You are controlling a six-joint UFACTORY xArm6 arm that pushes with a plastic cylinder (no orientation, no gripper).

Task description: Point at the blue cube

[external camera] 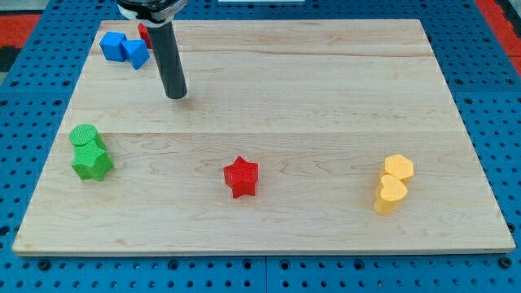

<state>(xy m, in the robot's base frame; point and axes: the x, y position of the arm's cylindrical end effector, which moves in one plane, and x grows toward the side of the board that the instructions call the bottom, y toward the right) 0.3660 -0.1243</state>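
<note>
Wooden board (269, 73): bare rod, no hand; my tip (176, 96) near blue cube (137, 54), top-left corner. Overshoot would shove the blue cube.

Dark rod upright, my tip (176, 95) on tabletop

A pale wooden board (326, 89) carries blocks — two blue blocks (124, 47) top left; green pair (89, 152) at left; red star (241, 177) centre-bottom; two yellow blocks (393, 183) right.
</note>
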